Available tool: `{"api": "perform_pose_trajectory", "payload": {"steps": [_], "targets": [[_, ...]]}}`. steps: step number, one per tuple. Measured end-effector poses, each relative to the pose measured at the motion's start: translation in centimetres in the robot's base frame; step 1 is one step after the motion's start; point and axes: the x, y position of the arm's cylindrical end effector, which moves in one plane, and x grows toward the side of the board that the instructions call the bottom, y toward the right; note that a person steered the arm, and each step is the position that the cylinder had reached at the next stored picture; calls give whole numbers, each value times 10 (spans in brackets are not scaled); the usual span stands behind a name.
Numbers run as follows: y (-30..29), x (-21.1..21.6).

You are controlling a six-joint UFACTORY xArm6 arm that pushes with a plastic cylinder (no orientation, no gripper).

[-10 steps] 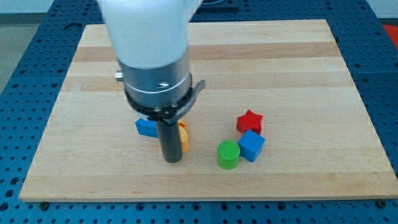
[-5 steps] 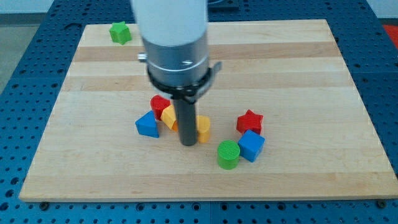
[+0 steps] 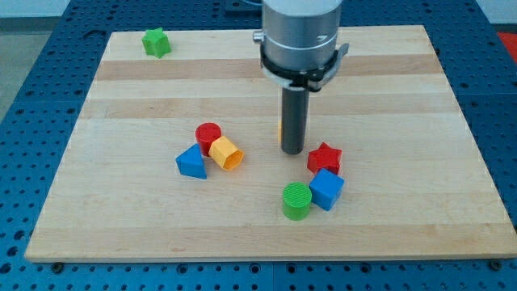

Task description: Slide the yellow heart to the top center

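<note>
Because the yellow heart must travel to the view's top, stands with my tip just on its bottom side, hiding most of it mid-counter beside the red star; carries no claw to open or close.

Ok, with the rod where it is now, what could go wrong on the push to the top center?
The yellow heart is almost hidden behind my tip, only a sliver showing on the view's left, so it may slip off sideways. The red star sits close on the view's right and could get nudged if I swing round.
</note>
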Motion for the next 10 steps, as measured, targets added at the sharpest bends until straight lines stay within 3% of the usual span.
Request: {"api": "perform_pose_trajectory", "payload": {"steps": [4, 8, 10], "targets": [[1, -80], [-83, -158], [-77, -169]]}}
